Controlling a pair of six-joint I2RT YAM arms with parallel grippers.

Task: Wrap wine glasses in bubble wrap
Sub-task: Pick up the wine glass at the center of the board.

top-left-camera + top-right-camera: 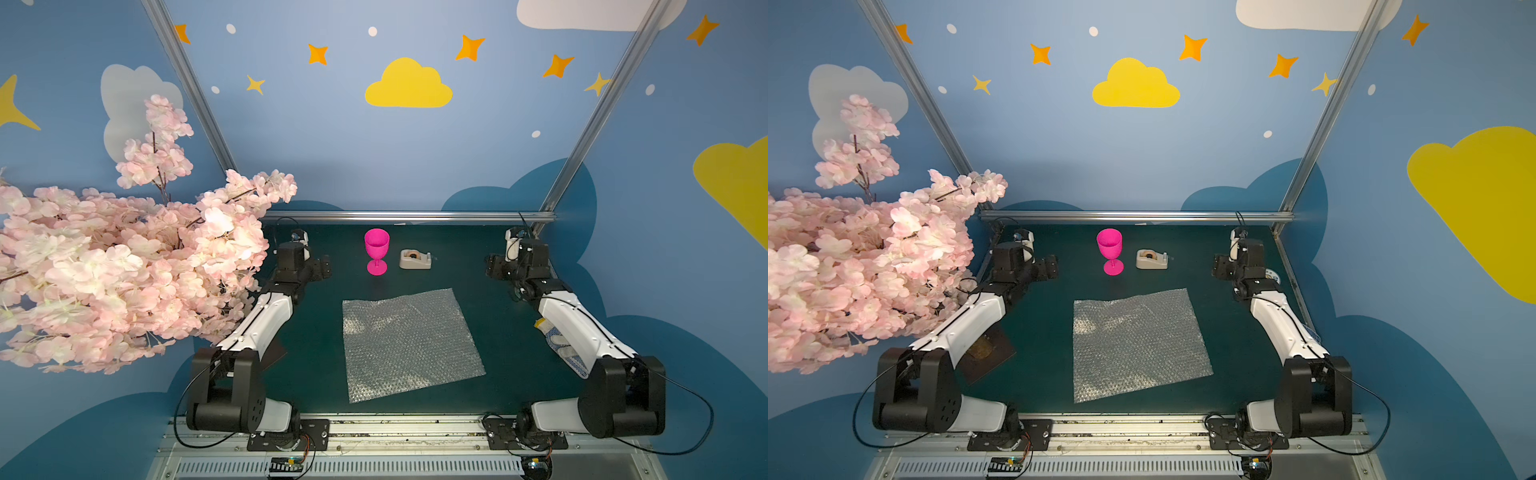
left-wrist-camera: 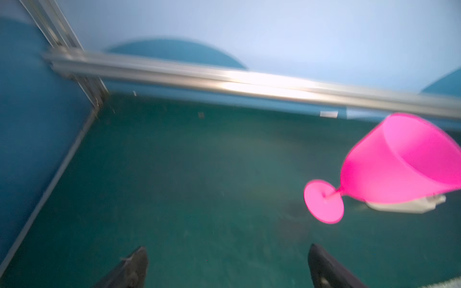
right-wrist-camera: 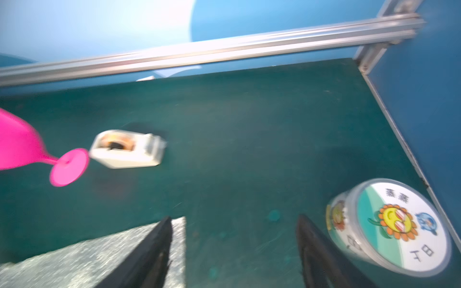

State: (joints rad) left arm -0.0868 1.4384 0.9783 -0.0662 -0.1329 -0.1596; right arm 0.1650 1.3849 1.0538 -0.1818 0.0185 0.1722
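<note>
A hot-pink goblet (image 1: 377, 251) is standing upright near the far edge of the desk (image 1: 511, 353), with a beige tape dispenser (image 1: 414, 259) just beside it. The bubble wrap (image 1: 411, 345) is lying flat mid-desk. The left gripper (image 2: 228, 251) and the right gripper (image 3: 234, 219) are hovering near the far corners, jaws spread apart and gripping nothing.

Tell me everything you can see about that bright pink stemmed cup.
The pink cup looks like smooth, opaque plastic: a tapered bowl, open upward, on a short thin stem and a round flat foot. It stands upright on the dark green table near its far edge, beside a beige tape dispenser but apart from it, beyond the bubble wrap. Only the table touches it.
</note>
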